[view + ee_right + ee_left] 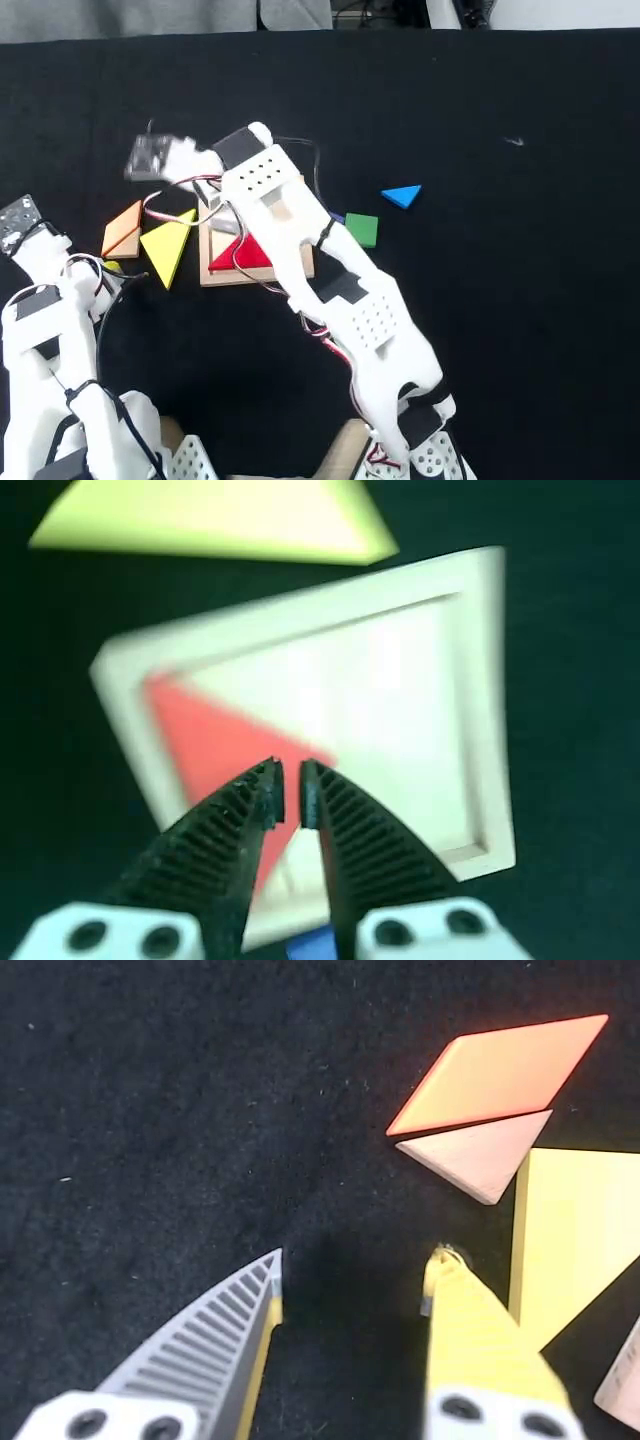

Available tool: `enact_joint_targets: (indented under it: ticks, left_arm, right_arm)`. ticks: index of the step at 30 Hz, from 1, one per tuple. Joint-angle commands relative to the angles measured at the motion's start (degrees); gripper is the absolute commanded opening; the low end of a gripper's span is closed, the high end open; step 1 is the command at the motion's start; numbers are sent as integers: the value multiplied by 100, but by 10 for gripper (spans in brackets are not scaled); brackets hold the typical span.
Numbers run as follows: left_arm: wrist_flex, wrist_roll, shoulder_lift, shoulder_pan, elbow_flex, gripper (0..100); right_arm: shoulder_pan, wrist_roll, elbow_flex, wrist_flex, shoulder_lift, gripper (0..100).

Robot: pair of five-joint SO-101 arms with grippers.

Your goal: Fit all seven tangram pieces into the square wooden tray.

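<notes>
The right claw (290,795), fingers drawn together on nothing, hangs above the square wooden tray (480,680), where a red triangle (215,745) lies. The left claw (350,1280) stands apart over the black table (150,1110), near the yellow triangle (580,1230), orange parallelogram (500,1070) and bare wooden triangle (475,1155). A green square (362,229) and blue triangle (402,195) lie beyond the tray.

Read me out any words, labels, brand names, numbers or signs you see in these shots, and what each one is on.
There are none to read. The red triangle, yellow triangle, orange parallelogram, green square, blue triangle and wooden tray all show plain faces, with no print, number or sign on them.
</notes>
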Motion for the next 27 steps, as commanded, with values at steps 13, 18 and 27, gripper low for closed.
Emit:
enact_joint_targets:
  ticks: [13,18,27]
  left_arm:
    - [-88,-53,-26,4,-57,227]
    - [-88,-53,-26,4,-57,227]
    - [-88,-53,-26,4,-66,227]
  right_arm:
    - [-9,-448,-286,-132,505,11]
    - [-9,-114,-233,-53,725,11]
    - [360,-237,-1077,958,4,11]
